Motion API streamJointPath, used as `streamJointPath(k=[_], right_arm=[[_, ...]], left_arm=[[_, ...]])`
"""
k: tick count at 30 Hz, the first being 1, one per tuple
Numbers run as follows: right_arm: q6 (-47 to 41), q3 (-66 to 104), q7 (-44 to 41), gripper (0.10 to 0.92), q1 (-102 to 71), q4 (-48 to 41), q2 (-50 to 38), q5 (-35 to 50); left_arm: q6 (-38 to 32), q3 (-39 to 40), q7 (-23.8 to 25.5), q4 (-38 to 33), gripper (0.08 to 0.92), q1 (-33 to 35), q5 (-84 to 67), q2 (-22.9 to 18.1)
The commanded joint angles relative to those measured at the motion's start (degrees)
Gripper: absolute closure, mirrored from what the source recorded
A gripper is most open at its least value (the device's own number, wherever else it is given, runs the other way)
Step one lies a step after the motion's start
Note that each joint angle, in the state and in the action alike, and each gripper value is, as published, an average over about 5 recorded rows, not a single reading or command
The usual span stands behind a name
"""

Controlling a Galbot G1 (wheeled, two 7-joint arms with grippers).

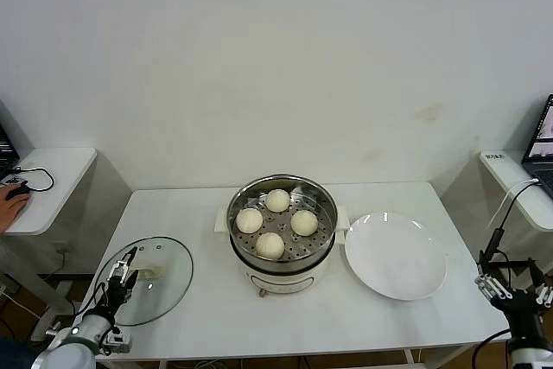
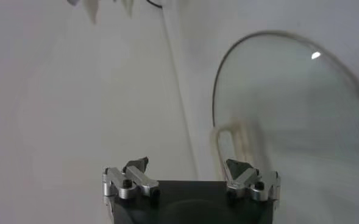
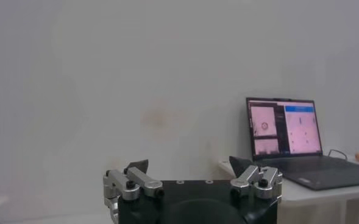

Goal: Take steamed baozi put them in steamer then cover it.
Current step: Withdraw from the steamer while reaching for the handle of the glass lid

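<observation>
Several cream-white baozi (image 1: 277, 200) lie on the perforated tray inside the shiny steel steamer (image 1: 321, 242), which stands uncovered at the table's middle. The glass cover (image 1: 168, 283) with its cream bar handle (image 1: 152, 256) lies flat on the table at the left. My left gripper (image 1: 123, 276) hovers open over the cover near its handle, nothing between its fingers. In the left wrist view the cover (image 2: 289, 115) and its handle (image 2: 234, 143) sit just ahead of the left gripper (image 2: 188, 167). My right gripper (image 1: 511, 285) hangs open off the table's right edge, and the right gripper (image 3: 188, 165) faces the wall.
An empty white plate (image 1: 396, 255) lies right of the steamer. Side desks stand at both sides; the right one carries a laptop (image 3: 289, 140). A person's hand on a mouse (image 1: 13, 194) shows at the far left.
</observation>
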Motion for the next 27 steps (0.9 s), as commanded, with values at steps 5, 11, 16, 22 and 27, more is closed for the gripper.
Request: streamJointPath(k=[5, 11, 16, 22, 27], right_arm=[[0.2, 0.4, -0.2, 0.202, -1.0, 0.2, 1.0, -0.5], [0.2, 0.3, -0.3, 0.203, -1.0, 0.0, 0.9, -0.5], [0.2, 0.2, -0.4, 0.203, -0.8, -0.2, 0.6, -0.5], [0.2, 0.1, -0.5, 0.203, -0.6, -0.5, 0.2, -0.3], [0.2, 0.1, -0.5, 0.203, -0.5, -0.7, 0.1, -0.3]], left_arm=[[-0.3, 3.2, 0.8, 8.1, 0.177, -8.5, -3.2, -0.6], [-1.3, 3.1, -0.4, 10.7, 0.177, -9.8, -3.9, -1.8], [-1.9, 3.0, -1.1, 11.9, 0.181, -10.2, -4.2, -2.4], [-2.6, 2.7, -2.2, 13.3, 0.311, -10.2, -4.0, -3.0], [-2.9, 2.4, -3.0, 13.8, 0.459, -10.0, -3.9, -3.1]])
